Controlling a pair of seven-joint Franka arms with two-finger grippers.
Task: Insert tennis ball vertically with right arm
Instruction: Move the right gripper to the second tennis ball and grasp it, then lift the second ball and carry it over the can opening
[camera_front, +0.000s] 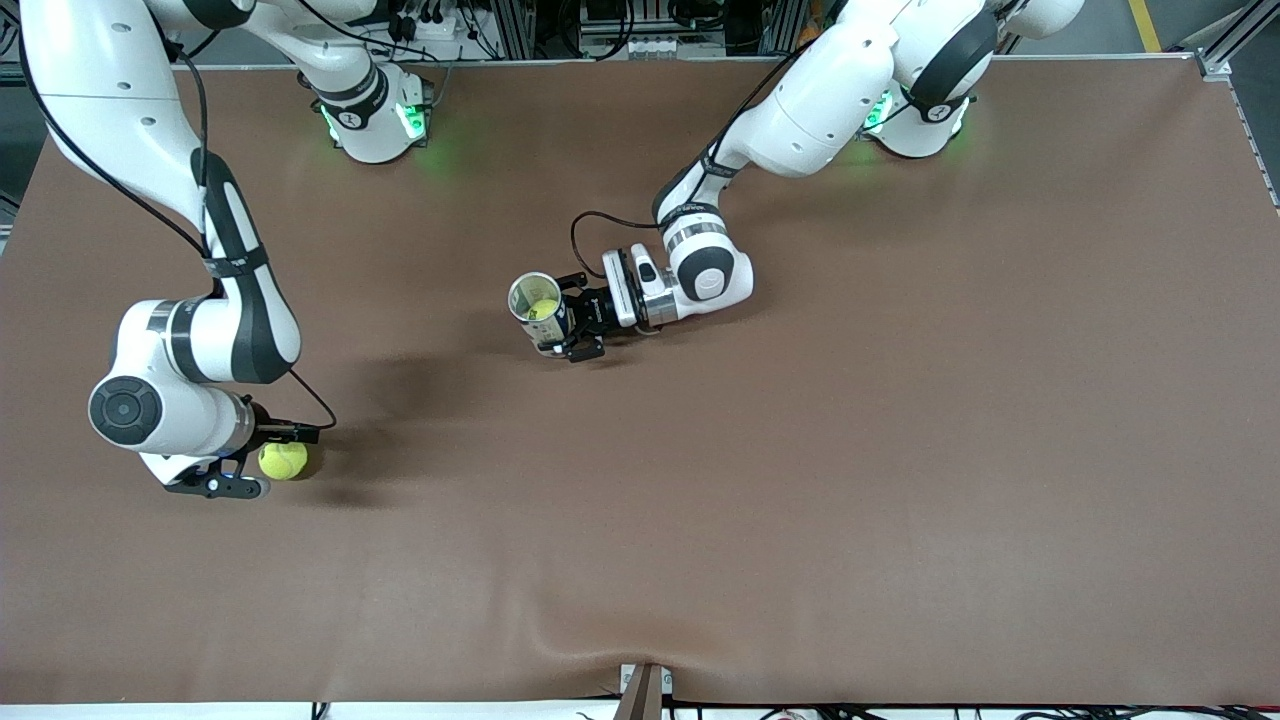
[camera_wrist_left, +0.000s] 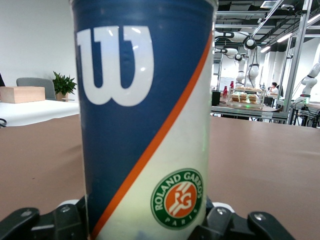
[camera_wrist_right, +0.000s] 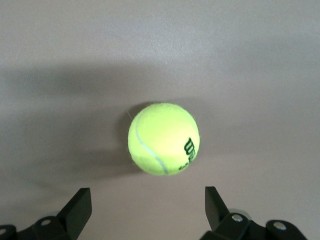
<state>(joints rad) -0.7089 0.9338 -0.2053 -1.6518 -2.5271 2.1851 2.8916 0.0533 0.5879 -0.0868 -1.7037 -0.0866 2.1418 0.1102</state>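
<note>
A yellow-green tennis ball (camera_front: 283, 460) lies on the brown table near the right arm's end; in the right wrist view (camera_wrist_right: 164, 138) it sits just ahead of the fingertips. My right gripper (camera_front: 262, 460) (camera_wrist_right: 146, 192) is open and empty, with its two fingers spread wider than the ball. My left gripper (camera_front: 566, 318) (camera_wrist_left: 145, 220) is shut on a blue-and-white Wilson can (camera_front: 550, 330) (camera_wrist_left: 145, 100), held upright at the table's middle with its open top up. A second tennis ball (camera_front: 543, 308) shows inside the can.
The brown mat (camera_front: 800, 480) has a raised wrinkle by the near edge (camera_front: 600, 640). A small bracket (camera_front: 645, 690) sticks up at that edge. Both arm bases (camera_front: 375, 120) (camera_front: 915, 125) stand along the edge farthest from the front camera.
</note>
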